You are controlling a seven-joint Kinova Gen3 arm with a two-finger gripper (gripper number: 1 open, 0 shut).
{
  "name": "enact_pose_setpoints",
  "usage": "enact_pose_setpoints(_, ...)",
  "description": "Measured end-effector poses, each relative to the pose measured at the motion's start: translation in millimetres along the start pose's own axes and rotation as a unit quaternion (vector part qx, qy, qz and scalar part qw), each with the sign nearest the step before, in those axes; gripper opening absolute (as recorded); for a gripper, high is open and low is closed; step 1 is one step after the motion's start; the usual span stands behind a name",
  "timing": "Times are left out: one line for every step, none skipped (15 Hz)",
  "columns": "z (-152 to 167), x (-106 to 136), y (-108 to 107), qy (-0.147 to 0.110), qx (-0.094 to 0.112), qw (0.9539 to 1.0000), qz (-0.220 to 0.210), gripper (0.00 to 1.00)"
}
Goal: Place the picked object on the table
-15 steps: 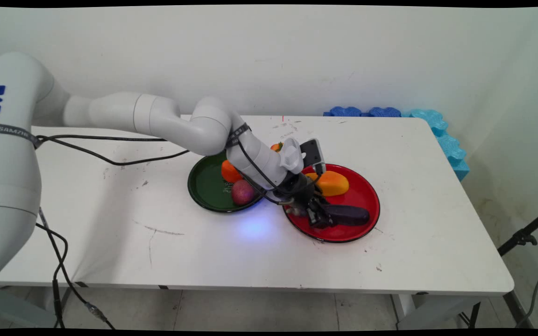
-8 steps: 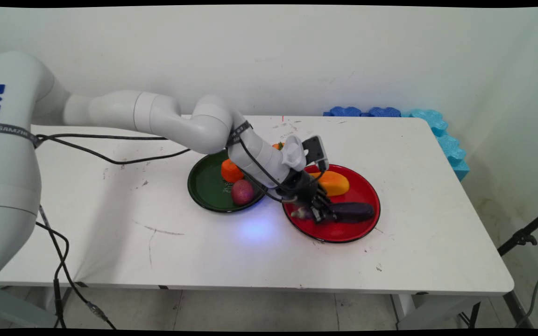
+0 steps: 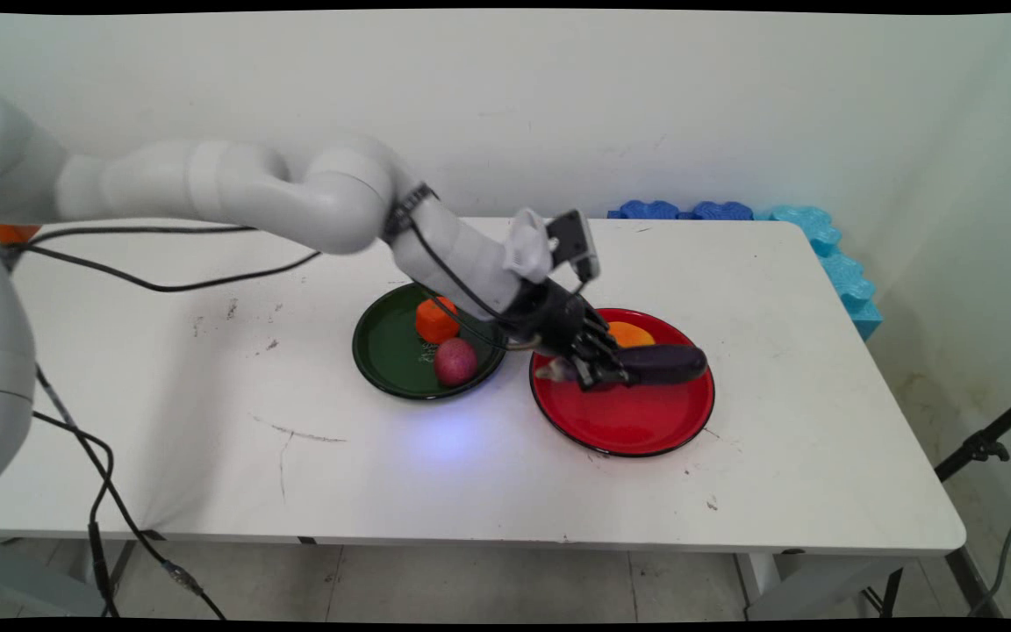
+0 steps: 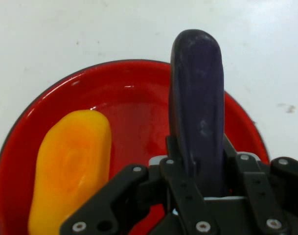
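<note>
My gripper (image 3: 595, 373) (image 4: 200, 183) is shut on a dark purple eggplant (image 3: 662, 363) (image 4: 196, 105), which hangs lifted above the red plate (image 3: 637, 430) (image 4: 134, 88). The eggplant juts out past the fingers toward the right in the main view. An orange-yellow mango (image 3: 631, 333) (image 4: 70, 166) lies on the same plate, behind the gripper and partly hidden by it in the main view.
A green plate (image 3: 383, 351) to the left holds an orange piece (image 3: 435, 319) and a reddish round fruit (image 3: 455, 361). Blue foam pieces (image 3: 821, 241) lie along the table's far right edge. Black cables (image 3: 163, 285) hang from the arm over the left of the table.
The gripper has risen with the eggplant, lifting it off the red plate and a little toward the back. The arm has swung upward with it.
</note>
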Motion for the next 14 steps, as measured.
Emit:
enact_pose_setpoints(-14.3, -0.3, 1.2, 0.003, 0.000, 1.0000, 0.007, 0.00)
enact_pose_setpoints(-26.7, -1.7, 2.6, 0.004, -0.002, 0.9999, 0.014, 0.00)
enact_pose_setpoints(-40.9, -4.5, 4.0, 0.005, -0.004, 0.9997, 0.023, 0.00)
enact_pose_setpoints(-52.4, -8.2, 5.0, 0.005, -0.007, 0.9995, 0.031, 0.00)
enact_pose_setpoints(-65.3, -14.2, 6.5, 0.003, -0.010, 0.9992, 0.039, 0.00)
enact_pose_setpoints(-72.2, -18.7, 7.4, 0.001, -0.013, 0.9990, 0.043, 0.00)
enact_pose_setpoints(-82.1, -25.9, 8.5, -0.004, -0.016, 0.9988, 0.047, 0.00)
enact_pose_setpoints(-88.1, -31.2, 9.2, -0.007, -0.019, 0.9986, 0.050, 0.00)
enact_pose_setpoints(-95.8, -39.6, 10.0, -0.013, -0.023, 0.9982, 0.054, 0.00)
enact_pose_setpoints(-100.3, -45.9, 10.4, -0.017, -0.026, 0.9980, 0.056, 0.00)
enact_pose_setpoints(-106.8, -56.5, 11.3, -0.024, -0.030, 0.9975, 0.060, 0.00)
enact_pose_setpoints(-111.0, -65.8, 12.1, -0.030, -0.035, 0.9970, 0.062, 0.00)
enact_pose_setpoints(-115.1, -76.1, 13.2, -0.036, -0.039, 0.9966, 0.063, 0.00)
enact_pose_setpoints(-117.0, -84.6, 14.2, -0.042, -0.045, 0.9962, 0.063, 0.00)
